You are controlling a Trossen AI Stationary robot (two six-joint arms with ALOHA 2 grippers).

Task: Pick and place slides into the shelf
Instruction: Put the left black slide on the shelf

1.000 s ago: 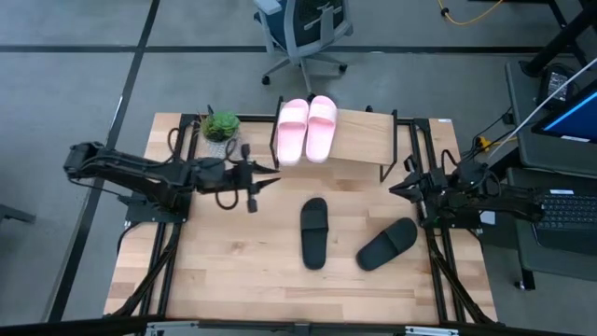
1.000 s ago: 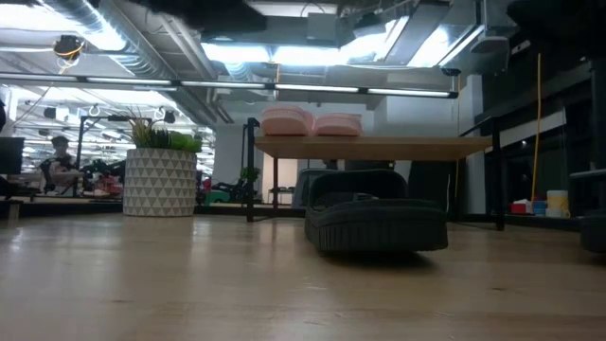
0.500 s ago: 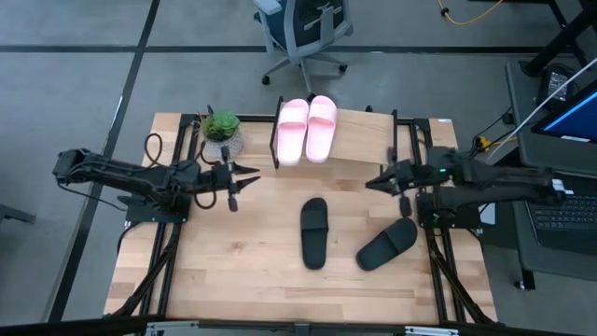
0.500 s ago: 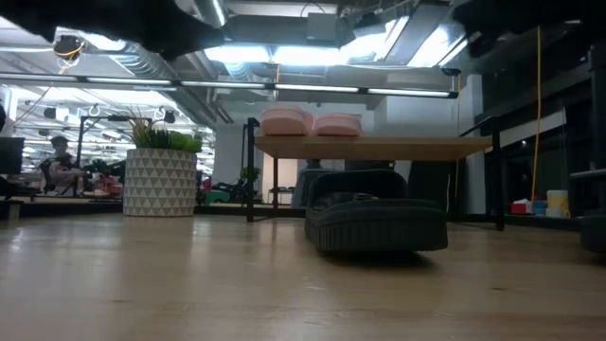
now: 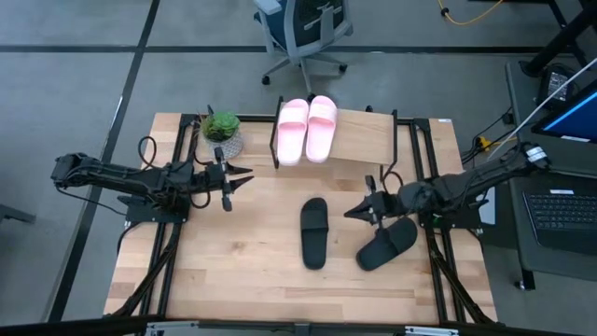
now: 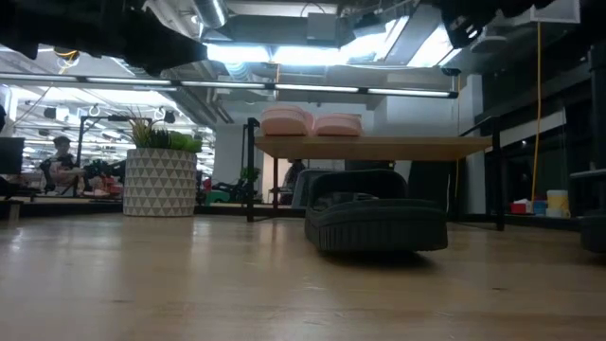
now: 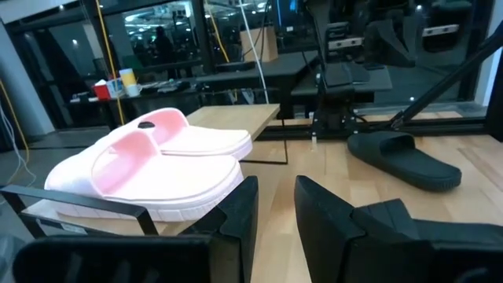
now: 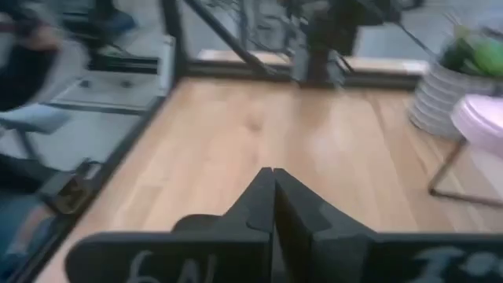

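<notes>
Two light pink slides [image 5: 305,129] lie side by side on the left end of the shelf's plank top [image 5: 366,138], also seen in the low view [image 6: 311,121] and the left wrist view [image 7: 149,161]. Two black slides rest sole-down on the table: one near the middle [image 5: 314,231] [image 6: 376,223], one to its right, angled [image 5: 387,245]. My left gripper [image 5: 238,180] [image 7: 275,208] is open, hovering left of the shelf and pointing at it. My right gripper [image 5: 354,213] [image 8: 273,196] is shut, held above the table between the two black slides.
A potted plant in a white patterned pot [image 5: 221,131] [image 6: 161,180] stands at the table's far left, beside the shelf. The shelf's black frame legs [image 5: 392,154] stand on the table. An office chair [image 5: 303,33] is beyond the far edge. Bare wood lies along the near edge [image 5: 280,289].
My right arm has swung in from the table's right edge toward the middle and the near edge, ending beside the right black slide. My left gripper has drawn back toward the table's left edge, away from the shelf. The slides have stayed put.
</notes>
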